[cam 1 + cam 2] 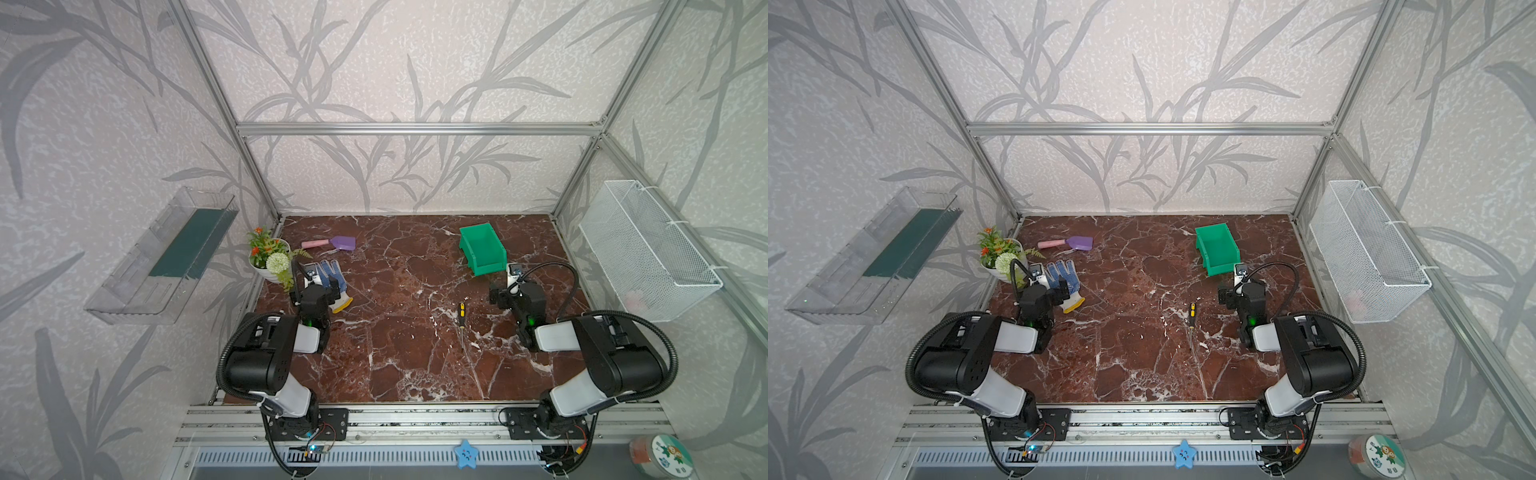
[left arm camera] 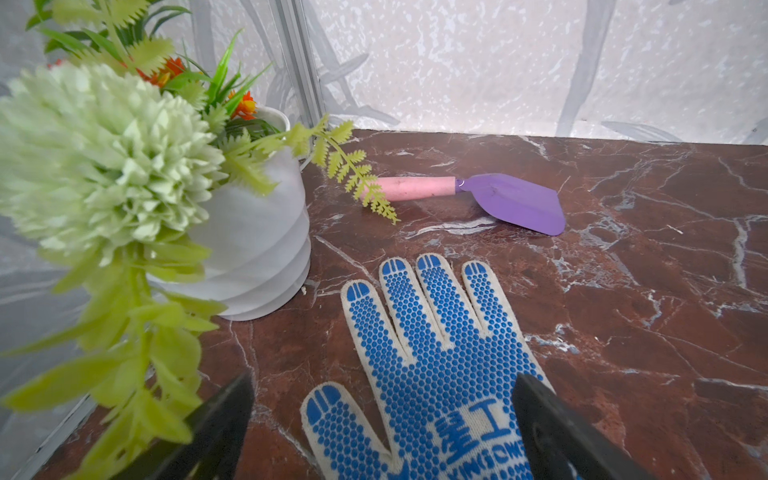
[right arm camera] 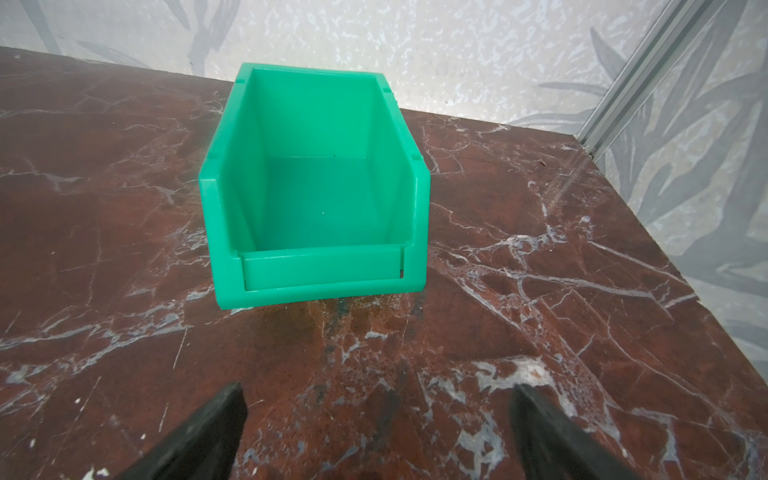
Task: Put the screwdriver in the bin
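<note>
Screwdriver (image 1: pixel 461 316) near the wide-open right claw (image 1: pixel 504 291), apart, nearer centre.

Blue "星工" and partly cut-off Latin lettering beneath, on the dotted glove (image 2: pixel 432 374).

Even diffuse light, faint shadows; picture edges bend; flowers (image 2: pixel 104 158) close to lens blurred, probably defocus.

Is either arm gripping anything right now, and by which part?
Nothing is held. Left gripper: jaws open over the glove. Right gripper: jaws open facing the bin. The screwdriver lies free on the table.
</note>
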